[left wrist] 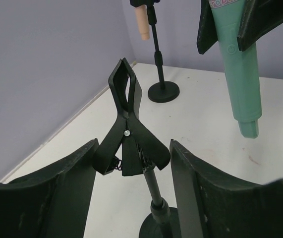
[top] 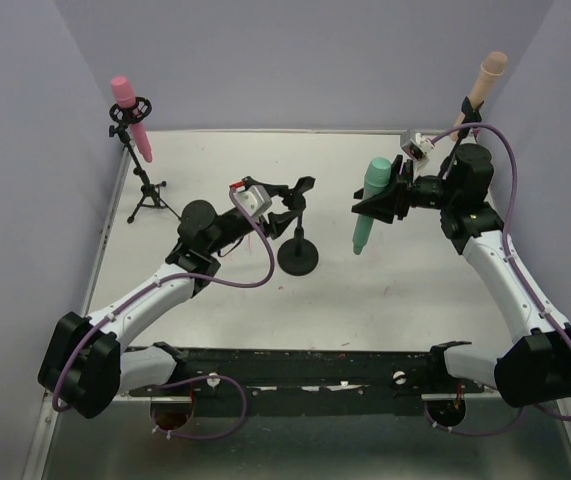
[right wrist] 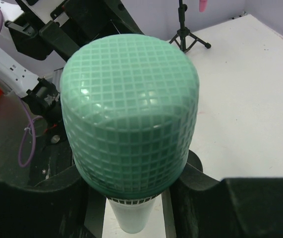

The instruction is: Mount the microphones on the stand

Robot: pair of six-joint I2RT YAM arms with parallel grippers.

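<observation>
White tabletop (top: pixel 385 310): is carrying three stands, with both arm bases sitting along its 6 o'clock edge.
Left gripper (top: pixel 295 200): is reaching in from 8 o'clock with its fingers spread wide, one on each side of the black clip; it is gripping nothing, and whether either finger is touching the clip cannot be told.
Black clip (left wrist: pixel 127 134): is sitting atop the centre stand, its narrow end pointing up and its two legs splaying downward between the fingers.
Centre stand (top: pixel 297 257): is standing on its round base near the middle of the table.
Right gripper (top: pixel 383 195): is clamping the teal-green microphone just under its head, raised above the table at 3 o'clock from the centre stand.
Teal-green microphone (top: pixel 367 215): is hanging nearly upright, grille head up and tail down, off the table, near the clip but apart from it.
Pink microphone (top: pixel 130 115): is resting head-up and tilted in the tripod stand (top: pixel 148 190) at the far 10 o'clock corner.
Peach-beige microphone (top: pixel 483 82): is sitting head-up and tilted on a round-based stand (left wrist: pixel 163 91) at the far 2 o'clock corner, behind the right arm.
</observation>
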